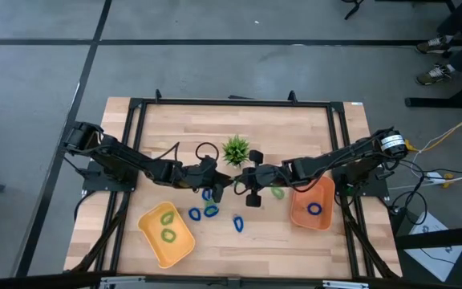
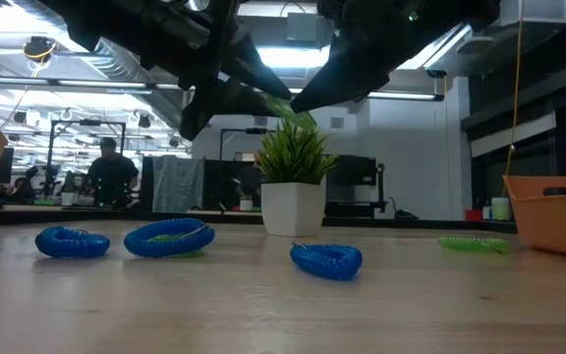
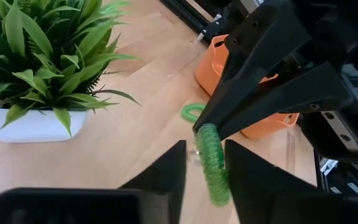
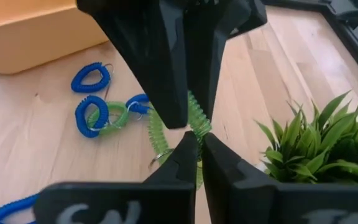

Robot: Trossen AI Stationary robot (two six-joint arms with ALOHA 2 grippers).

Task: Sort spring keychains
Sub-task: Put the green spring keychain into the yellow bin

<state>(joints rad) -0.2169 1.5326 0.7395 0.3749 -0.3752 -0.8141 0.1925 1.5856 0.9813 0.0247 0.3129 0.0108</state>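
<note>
Light green coiled plastic, stretched into a long ribbed loop, hangs between both grippers: this green spring keychain (image 3: 213, 163) is the item I have in mid-air above the table centre, just in front of the potted plant (image 1: 236, 149). In the left wrist view the left gripper (image 3: 204, 177) has its fingers narrowed on the lower run of the coil. In the right wrist view the right gripper (image 4: 196, 144) has its fingertips pinched together on the upper end of the same coil. Both jaws therefore hold this one keychain.

On the wooden table (image 1: 215, 120) I read the remaining items as follows:

- A second green keychain (image 1: 278, 192) lies flat beside the orange tray (image 1: 299, 215) on the right.
- That tray contains one blue keychain (image 1: 316, 209).
- The yellow tray (image 1: 176, 250) at front left contains two green keychains (image 1: 168, 226).
- Loose blue keychains (image 1: 237, 224) lie between the trays; in the right wrist view one blue ring (image 4: 89, 116) overlaps a green ring (image 4: 113, 119).

Each keychain is a tight helical cord closed into a small oval, far smaller than either tray. In the low view a person (image 2: 111, 172) shows in the room behind.
</note>
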